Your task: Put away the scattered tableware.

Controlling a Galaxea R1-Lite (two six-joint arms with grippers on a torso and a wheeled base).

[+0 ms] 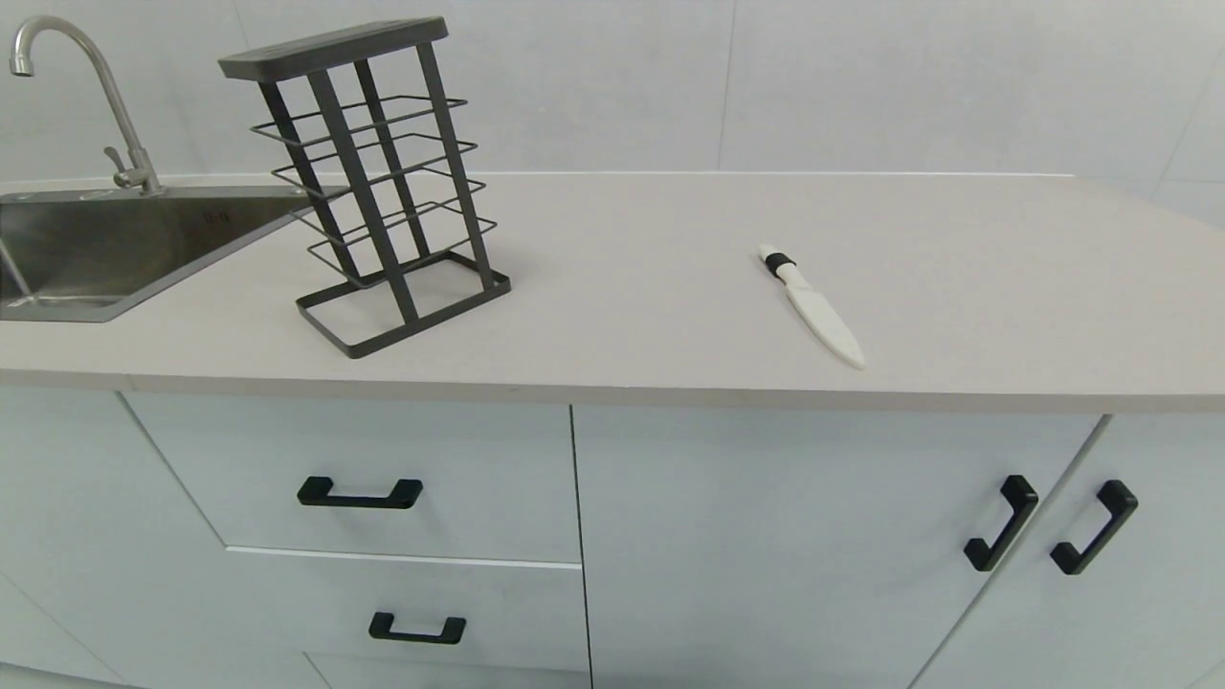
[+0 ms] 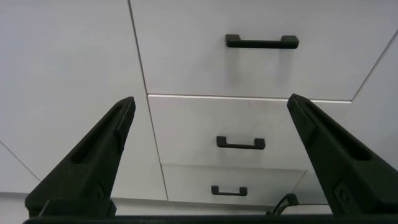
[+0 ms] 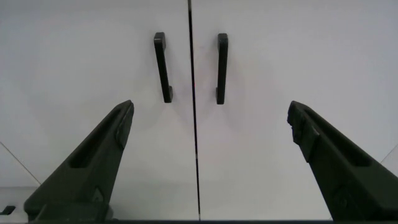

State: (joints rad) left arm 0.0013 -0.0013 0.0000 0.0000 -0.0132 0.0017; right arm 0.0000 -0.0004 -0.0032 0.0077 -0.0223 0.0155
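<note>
Knife (image 1: 813,306): flat on countertop (image 1: 622,239), tip near front edge, well right of rack (image 1: 373,182) | left gripper (image 2: 211,102), right gripper (image 3: 211,107): both spread wide, empty, facing cabinet fronts (image 3: 280,62) | risk: low, flat blade likely skids off the edge under a shallow pinch.

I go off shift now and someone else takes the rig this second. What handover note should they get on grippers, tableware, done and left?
Left gripper: open, holding nothing, low in front of the drawer fronts.
Right gripper: open, holding nothing, facing the cabinet doors.
Things: the white knife lies flat on the counter, well to the right of the black rack, which stands near the sink.
Done: nothing yet; the knife is untouched.
Left: pick up the knife, probably with the right arm since it lies on that side, and put it in the rack.
</note>
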